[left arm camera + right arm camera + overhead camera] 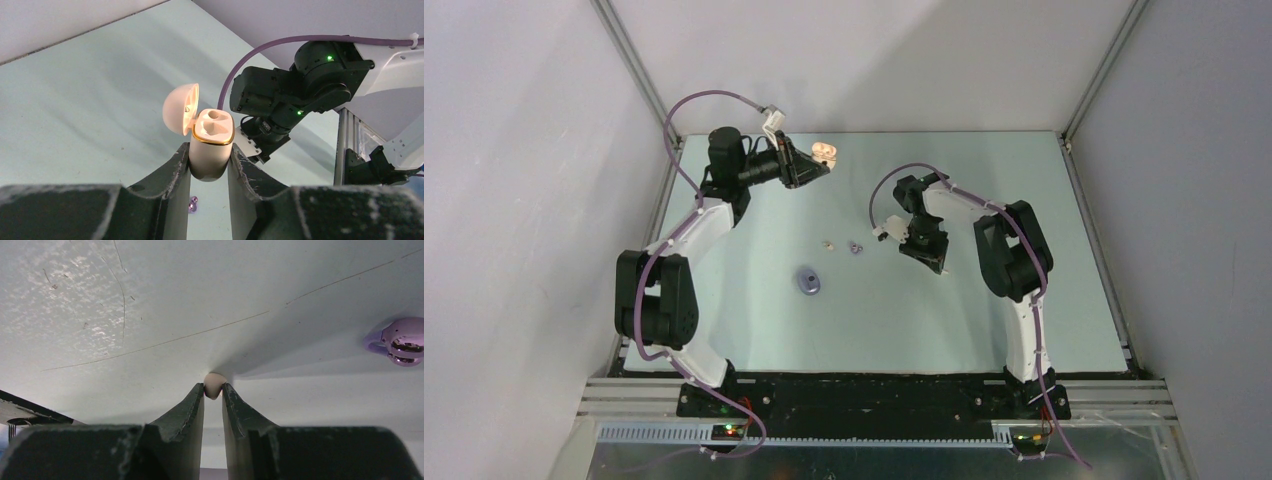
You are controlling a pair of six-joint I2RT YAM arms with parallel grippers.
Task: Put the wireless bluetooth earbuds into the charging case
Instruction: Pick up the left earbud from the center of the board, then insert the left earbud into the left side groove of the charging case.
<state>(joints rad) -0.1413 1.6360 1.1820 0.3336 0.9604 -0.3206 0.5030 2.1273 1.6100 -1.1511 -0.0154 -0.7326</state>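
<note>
Toward the back of the pale green table [1024, 320], we see the left gripper [210, 167] raised off the surface. Its fingers [170, 180] are closed narrowly on the body of a white case [212, 150]. The case stands upright between them with its lid [180, 109] hinged open to one side, showing a gold rim and two wells; we cannot tell whether the wells are filled. Nearer to us, left of the middle, a purple case [808, 281] lies shut on the table. Just beyond it, a loose white earbud [828, 243] and a purple earbud [855, 246] lie side by side, apart from both cases. To their right, the right gripper [213, 391] is down at the table, its fingers nearly together, about to pinch a second white earbud [213, 382] at the very tips
</note>
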